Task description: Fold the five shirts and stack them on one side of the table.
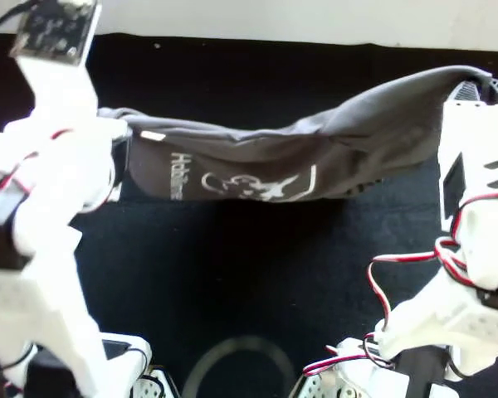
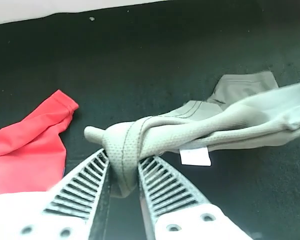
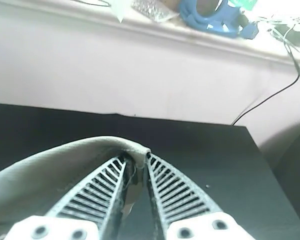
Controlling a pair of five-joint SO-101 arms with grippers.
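Note:
A grey shirt (image 1: 299, 157) with a white print hangs stretched above the black table between the two arms. My left gripper (image 2: 124, 165) is shut on a bunched end of the grey shirt (image 2: 200, 132), at the left in the high view. My right gripper (image 3: 136, 165) is shut on the other end of the grey shirt (image 3: 50, 170), high at the right (image 1: 469, 87) in the high view. A red shirt (image 2: 27, 145) lies on the table beside my left gripper.
The black table (image 1: 257, 290) ends at a pale wall (image 3: 140, 70) at the back. Red, white and black cables (image 1: 415, 274) loop beside the right arm. A blue object (image 3: 215, 15) and clutter sit on a ledge behind the wall.

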